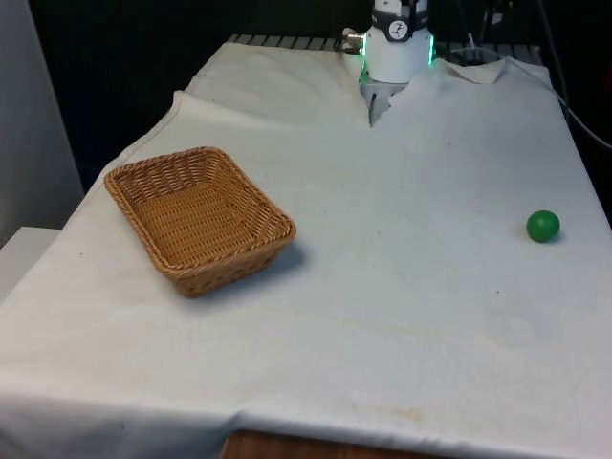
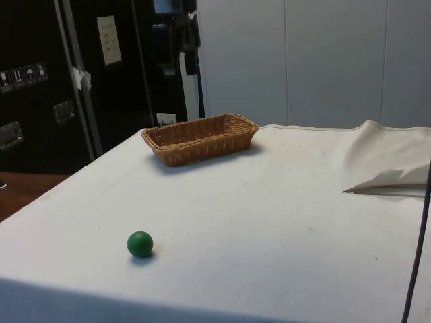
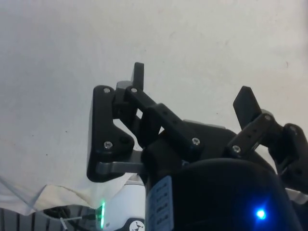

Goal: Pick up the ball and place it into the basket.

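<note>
Fingers (image 3: pixel 139 72) of the gripper (image 3: pixel 192 91) stand wide apart in the wrist view, with bare white cloth visible between the two tips and nothing held. No contact with any object is visible.

Task status, judged from the layout: no step is complete. The ball (image 1: pixel 542 226) is green and rests on the cloth near the front view's right edge of the table (image 1: pixel 382 316); in the side view the ball (image 2: pixel 140 244) sits alone near the table's near edge. The basket (image 1: pixel 197 219), a rectangular wicker one, stands toward the front view's left and holds nothing. Ball and basket are well apart. Approach, grasp, lift, transfer and release all remain.

Surroundings: the robot base (image 1: pixel 396 43) stands at the table's far end. Beside it the cloth is bunched into a raised fold (image 2: pixel 387 176). This fold lies clear of both ball and basket. The cloth between ball and basket carries no other object, so nothing appears to block the transfer path.
</note>
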Robot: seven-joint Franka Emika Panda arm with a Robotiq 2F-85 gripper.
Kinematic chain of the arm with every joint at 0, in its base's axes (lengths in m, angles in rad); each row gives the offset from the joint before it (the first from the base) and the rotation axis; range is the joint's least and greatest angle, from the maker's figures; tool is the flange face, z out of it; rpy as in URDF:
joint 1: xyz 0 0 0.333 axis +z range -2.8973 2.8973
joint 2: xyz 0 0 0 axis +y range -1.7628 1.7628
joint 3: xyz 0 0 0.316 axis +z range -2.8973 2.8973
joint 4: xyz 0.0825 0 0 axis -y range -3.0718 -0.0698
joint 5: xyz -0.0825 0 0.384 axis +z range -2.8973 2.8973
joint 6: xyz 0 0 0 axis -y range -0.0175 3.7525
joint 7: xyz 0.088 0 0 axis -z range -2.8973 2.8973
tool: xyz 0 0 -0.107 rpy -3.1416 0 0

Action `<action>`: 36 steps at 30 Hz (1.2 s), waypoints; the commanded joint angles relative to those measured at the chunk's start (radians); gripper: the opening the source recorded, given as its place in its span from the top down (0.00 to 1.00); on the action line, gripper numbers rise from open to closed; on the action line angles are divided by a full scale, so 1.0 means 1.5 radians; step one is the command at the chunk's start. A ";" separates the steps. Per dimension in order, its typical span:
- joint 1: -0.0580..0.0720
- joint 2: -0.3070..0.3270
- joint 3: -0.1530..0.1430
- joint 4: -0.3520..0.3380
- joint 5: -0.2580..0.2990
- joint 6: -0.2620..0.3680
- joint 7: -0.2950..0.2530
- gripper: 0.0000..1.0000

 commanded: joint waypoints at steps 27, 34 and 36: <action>0.002 0.086 0.037 -0.001 0.098 0.120 0.001 0.00; 0.003 0.117 0.053 -0.001 0.103 0.158 0.004 0.00; 0.003 0.121 0.056 0.000 0.103 0.162 0.005 0.00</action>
